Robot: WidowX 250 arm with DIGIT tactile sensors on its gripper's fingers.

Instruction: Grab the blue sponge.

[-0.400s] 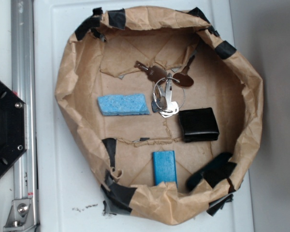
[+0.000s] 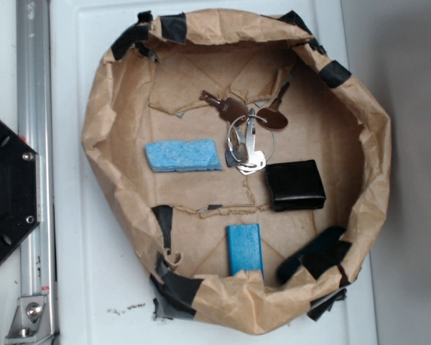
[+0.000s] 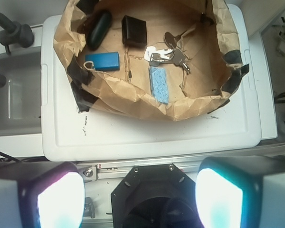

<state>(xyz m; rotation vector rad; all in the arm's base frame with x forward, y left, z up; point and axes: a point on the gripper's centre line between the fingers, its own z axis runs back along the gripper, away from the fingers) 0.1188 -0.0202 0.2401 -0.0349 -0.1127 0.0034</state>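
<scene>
From the exterior view I read left to right: a black hexagonal base plate (image 2: 3, 190) sits at the far left edge beside a silver aluminium rail (image 2: 34, 144), both on the white desk (image 2: 86, 287). To their right stands a crumpled brown paper basin (image 2: 111, 129) patched with black tape around its rim. Inside it, on the left part of the floor, lies the blue sponge (image 2: 183, 155), light blue and rough, flat on the paper with its slanted end pointing right. Just right of it, apart from it, I see a bunch of keys (image 2: 246, 136) on a ring, two darker ones above and silver ones below. Below the sponge and well apart from it, a smaller smooth blue block (image 2: 245, 249) rests near the basin's near wall. Right of the keys is a black square wallet (image 2: 295, 185), and lower right a dark oblong case (image 2: 312, 253) leans against the paper wall.

In the wrist view the sponge (image 3: 159, 84) shows near the closest paper wall, with nothing touching it. The pincer (image 3: 140, 199) hangs well back from the basin, over the base plate; its two fingers (image 3: 59, 202) stand wide apart at the bottom corners, glowing pale, with nothing between them
</scene>
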